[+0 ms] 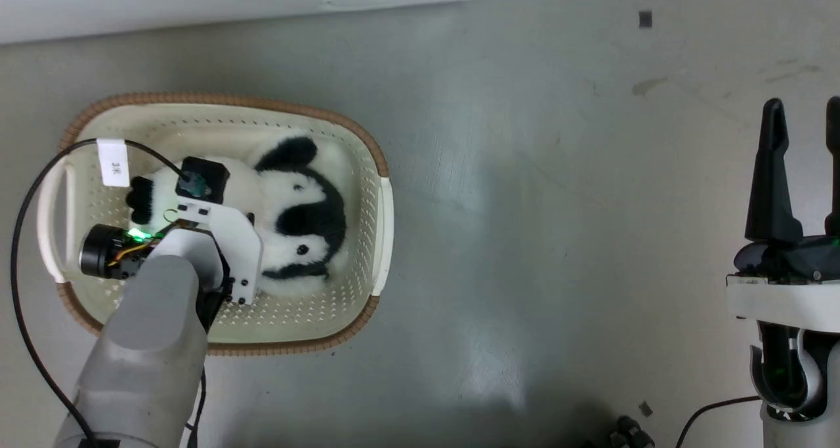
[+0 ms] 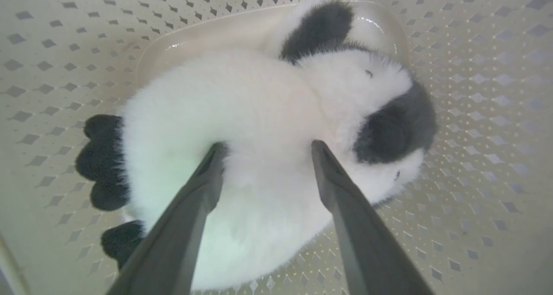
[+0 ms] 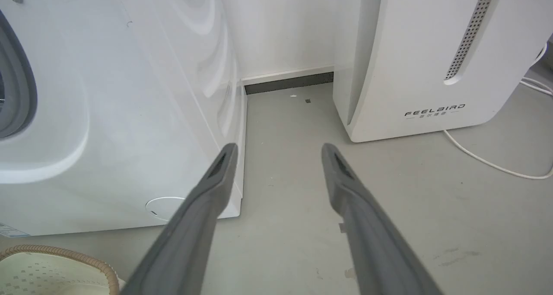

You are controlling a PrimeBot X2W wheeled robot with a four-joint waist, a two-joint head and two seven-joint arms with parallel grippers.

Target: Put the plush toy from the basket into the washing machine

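Note:
The plush toy [image 1: 298, 202], a black-and-white panda, lies inside the basket [image 1: 216, 99] on the floor at the left of the head view. My left arm [image 1: 157, 317] reaches down into the basket over the toy's body. In the left wrist view my left gripper [image 2: 268, 147] is open, its two fingertips pressing into the white fur of the plush toy [image 2: 259, 96] on either side, above the perforated basket [image 2: 65, 49] wall. My right gripper [image 1: 804, 107] stands open and empty far right. The washing machine [image 3: 108, 113] shows its grey gasket [image 3: 19, 79] at the left edge.
A white FEELBIRD appliance [image 3: 432, 61] stands right of the washer, with a white cable [image 3: 488, 163] on the floor beside it. The washer's base [image 1: 197, 2] runs along the head view's top. A black cable [image 1: 20, 238] loops beside the basket. Grey floor [image 1: 525, 205] lies between the basket and my right gripper.

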